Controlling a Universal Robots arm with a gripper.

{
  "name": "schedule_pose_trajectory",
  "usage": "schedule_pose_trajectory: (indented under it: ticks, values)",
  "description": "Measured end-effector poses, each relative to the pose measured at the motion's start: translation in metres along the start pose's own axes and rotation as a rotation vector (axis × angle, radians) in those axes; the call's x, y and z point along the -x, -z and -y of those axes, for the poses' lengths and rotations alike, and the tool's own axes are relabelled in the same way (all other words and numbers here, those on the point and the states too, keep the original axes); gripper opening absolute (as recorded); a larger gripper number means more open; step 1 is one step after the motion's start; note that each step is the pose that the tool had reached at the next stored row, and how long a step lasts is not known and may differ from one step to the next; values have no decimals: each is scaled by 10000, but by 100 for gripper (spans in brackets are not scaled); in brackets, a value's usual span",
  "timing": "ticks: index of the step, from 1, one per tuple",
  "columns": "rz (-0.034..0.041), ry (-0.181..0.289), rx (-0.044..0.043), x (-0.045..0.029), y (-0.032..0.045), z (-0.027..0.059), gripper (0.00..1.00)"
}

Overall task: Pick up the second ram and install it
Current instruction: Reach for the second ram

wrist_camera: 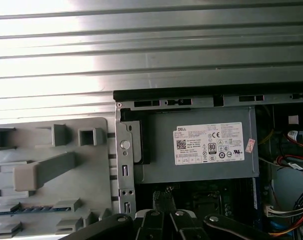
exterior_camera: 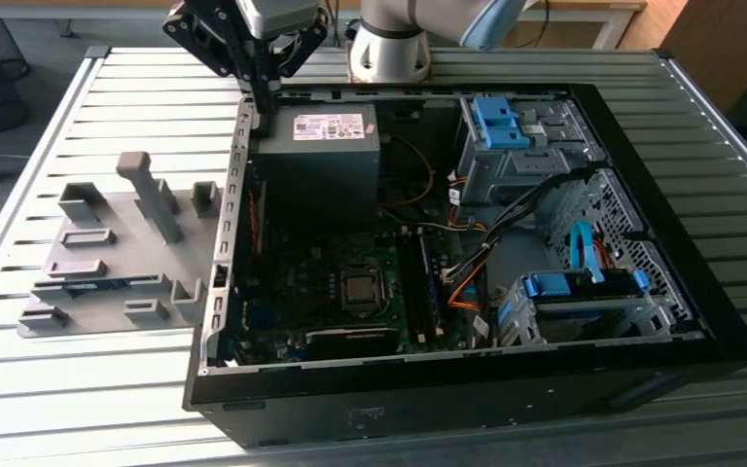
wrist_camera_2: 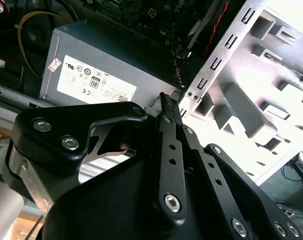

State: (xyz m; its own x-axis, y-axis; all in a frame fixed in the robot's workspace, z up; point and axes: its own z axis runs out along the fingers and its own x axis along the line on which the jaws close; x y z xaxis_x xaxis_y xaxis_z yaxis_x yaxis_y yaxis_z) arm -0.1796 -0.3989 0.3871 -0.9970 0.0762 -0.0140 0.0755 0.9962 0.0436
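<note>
The second ram shows as a thin blue edge (exterior_camera: 94, 285) lying in a slot near the front of the grey fixture (exterior_camera: 108, 243), on the exterior view's left. In the first wrist view the ram (wrist_camera: 29, 210) is a blue strip with dark chips in the same fixture (wrist_camera: 51, 175). My gripper (exterior_camera: 261, 119) hangs over the back corner of the open computer case (exterior_camera: 478, 399), above the case wall beside the power supply (exterior_camera: 315, 156). It is well away from the ram. Its fingers (wrist_camera_2: 164, 107) lie together with nothing between them. Their tips (wrist_camera: 164, 202) point down at the case interior.
The motherboard (exterior_camera: 335, 292) lies on the case floor with memory slots (exterior_camera: 419, 282) beside the processor socket. Blue drive brackets (exterior_camera: 504, 122) and cables fill the case on the exterior view's right. The case stands on a slatted metal table (exterior_camera: 88, 389). A tall post rises from the fixture.
</note>
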Motion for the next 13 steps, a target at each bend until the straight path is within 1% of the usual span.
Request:
schedule_pose_trajectory:
  ticks: [13]
  values:
    - [-9, -1, -1, -81, -8, 6, 10]
